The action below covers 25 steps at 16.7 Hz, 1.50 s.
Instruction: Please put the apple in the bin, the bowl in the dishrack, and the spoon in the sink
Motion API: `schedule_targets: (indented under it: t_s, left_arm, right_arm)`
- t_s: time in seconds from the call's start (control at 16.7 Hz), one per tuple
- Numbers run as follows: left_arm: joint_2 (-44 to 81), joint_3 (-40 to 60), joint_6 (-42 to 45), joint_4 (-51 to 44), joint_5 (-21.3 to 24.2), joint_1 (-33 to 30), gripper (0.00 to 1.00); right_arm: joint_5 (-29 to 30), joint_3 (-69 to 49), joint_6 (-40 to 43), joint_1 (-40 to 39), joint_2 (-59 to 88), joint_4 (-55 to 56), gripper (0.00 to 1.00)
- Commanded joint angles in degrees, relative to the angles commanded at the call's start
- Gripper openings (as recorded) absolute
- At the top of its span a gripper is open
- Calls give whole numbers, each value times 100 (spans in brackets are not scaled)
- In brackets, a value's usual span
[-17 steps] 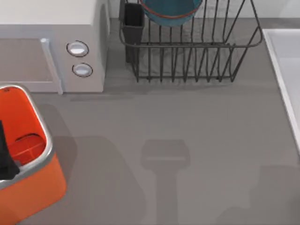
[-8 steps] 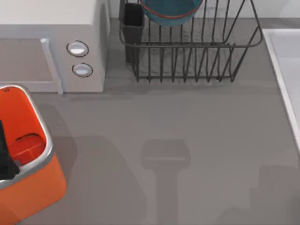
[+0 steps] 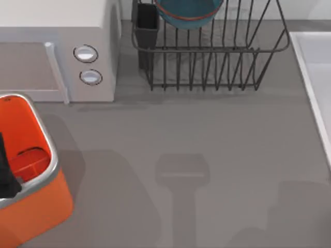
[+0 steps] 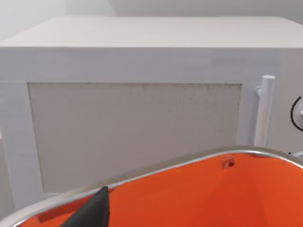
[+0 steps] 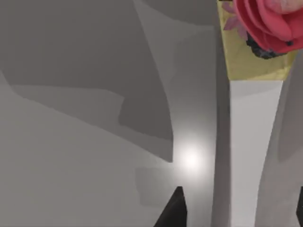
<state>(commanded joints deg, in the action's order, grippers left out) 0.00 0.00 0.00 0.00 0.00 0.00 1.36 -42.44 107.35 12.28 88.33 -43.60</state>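
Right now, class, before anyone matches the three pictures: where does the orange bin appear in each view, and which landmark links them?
Top view: the bin sits at the lower left corner, in front of the microwave.
Left wrist view: its silver rim and orange inside run along the bottom, with the microwave right behind.
Right wrist view: this one faces grey surface and a pale raised edge instead.
Shared landmark: the microwave's white bar handle.

Orange bin (image 3: 57, 199), blue-teal bowl (image 3: 189, 13), dark grey dishrack (image 3: 217, 67).
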Motion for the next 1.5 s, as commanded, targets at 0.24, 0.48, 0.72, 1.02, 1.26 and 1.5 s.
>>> schedule_targets:
  t_s: [0.24,0.48,0.72,1.02,1.26,1.5]
  left_arm:
    - [0,0,0,0,0,0,100]
    - [0,0,0,0,0,0,100]
    - [0,0,0,0,0,0,100]
    - [0,0,0,0,0,0,100]
    - [0,0,0,0,0,0,100]
    - [0,0,0,0,0,0,100]
  right_arm:
    - [-2,-664,31,12,-383,-1273,0]
    - [3,-1248,4,15,-801,-2102,0]
    - [3,-1308,-1,13,-852,-2168,0]
    - [6,-1667,16,3,-487,-2303,0]
    - [12,-2987,51,-43,643,-2741,0]
    - [18,-5225,5,-137,2265,-3350,0]
